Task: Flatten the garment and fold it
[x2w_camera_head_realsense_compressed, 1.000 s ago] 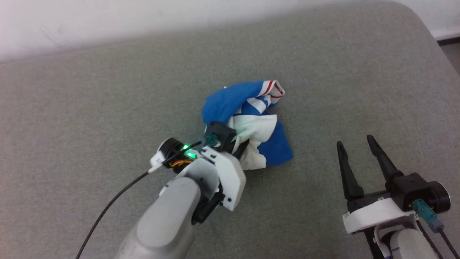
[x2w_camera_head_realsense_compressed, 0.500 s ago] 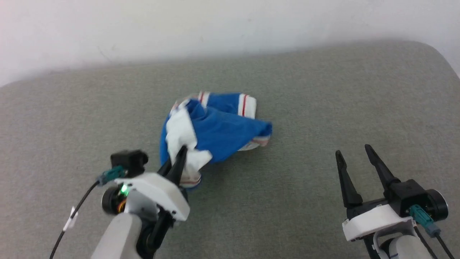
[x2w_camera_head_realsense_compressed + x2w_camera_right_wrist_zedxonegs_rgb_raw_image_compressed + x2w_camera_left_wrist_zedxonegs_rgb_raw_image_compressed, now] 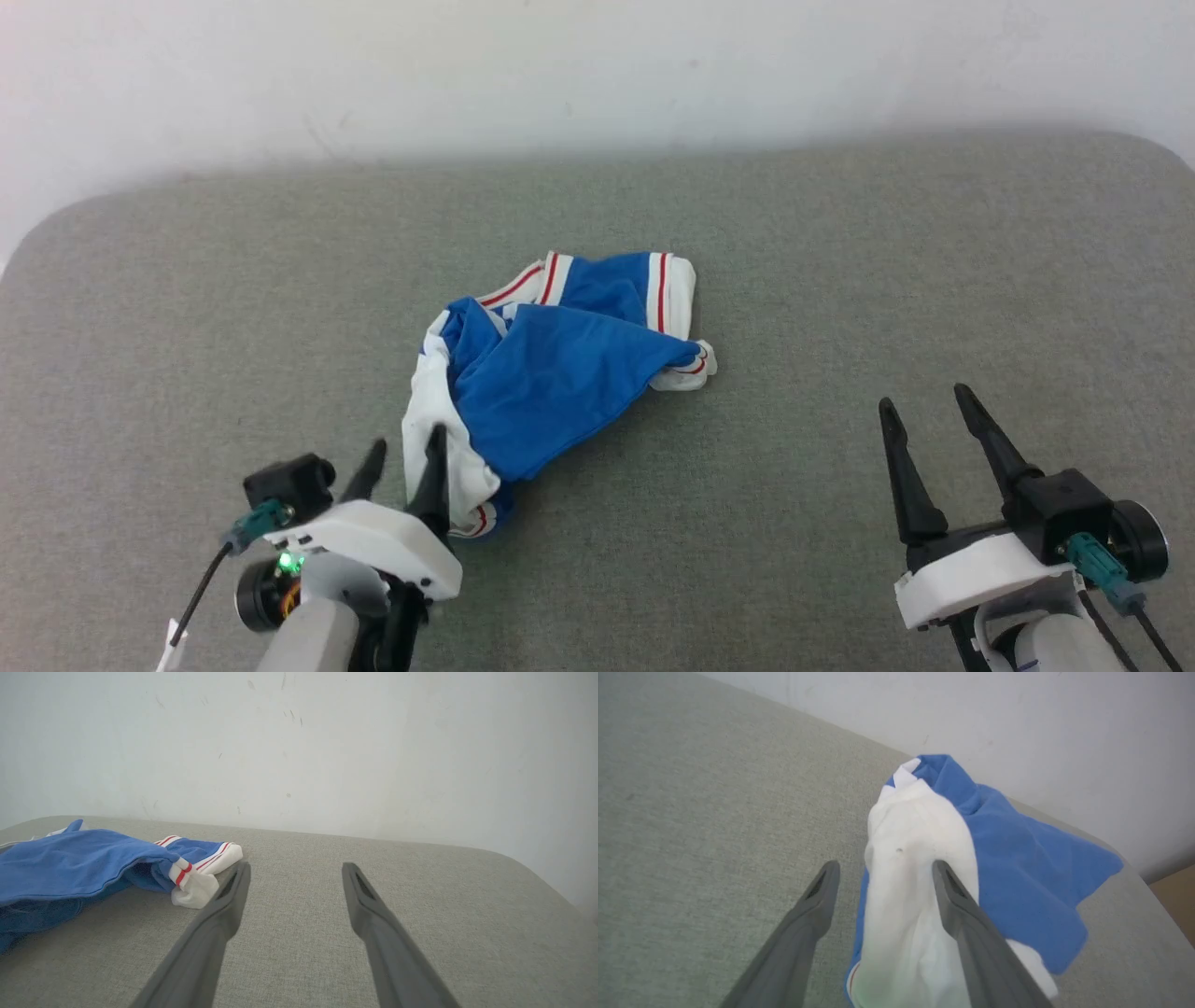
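Grey fabric covers the desk [image 3: 840, 280], and near its middle the garment [image 3: 551, 383] lies in a blue-and-white heap, looser than a second ago yet far from flat. The left gripper [image 3: 407, 439], clamped on the white sleeve a moment back, now stands open with that cloth slack between its fingers, so a fresh grasp seems needed; the right gripper [image 3: 923, 396] waits open and empty, well apart
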